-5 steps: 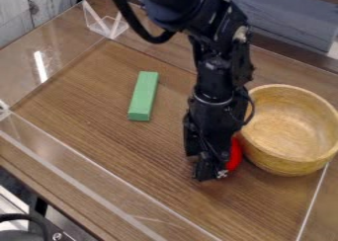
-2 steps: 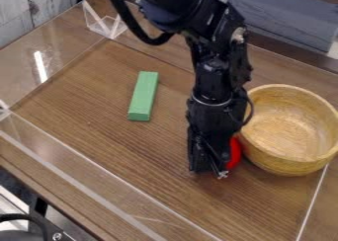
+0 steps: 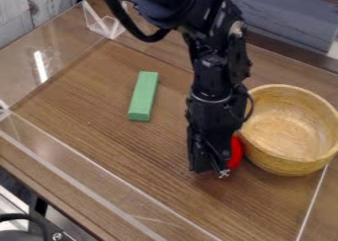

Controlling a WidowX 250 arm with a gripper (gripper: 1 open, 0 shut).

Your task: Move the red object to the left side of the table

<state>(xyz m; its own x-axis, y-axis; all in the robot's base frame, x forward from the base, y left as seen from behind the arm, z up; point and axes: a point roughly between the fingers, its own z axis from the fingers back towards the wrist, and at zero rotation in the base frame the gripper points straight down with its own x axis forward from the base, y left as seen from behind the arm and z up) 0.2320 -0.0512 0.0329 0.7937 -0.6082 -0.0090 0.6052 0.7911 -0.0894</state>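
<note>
Camera view showed the gripper (image 3: 209,166) pointing straight down at the red object (image 3: 232,151), which sat on the table (image 3: 93,156) just beside the wooden bowl (image 3: 291,126), right of centre. Change vs. a sec earlier: fingers went from part-open to pressed in on the red obj.; arm position unchanged. Judgement: grasp made, lift and carry to left side not yet begun. Count: 1 red obj., 1 green block (image 3: 144,95), 1 bowl, 1 gripper.
</note>
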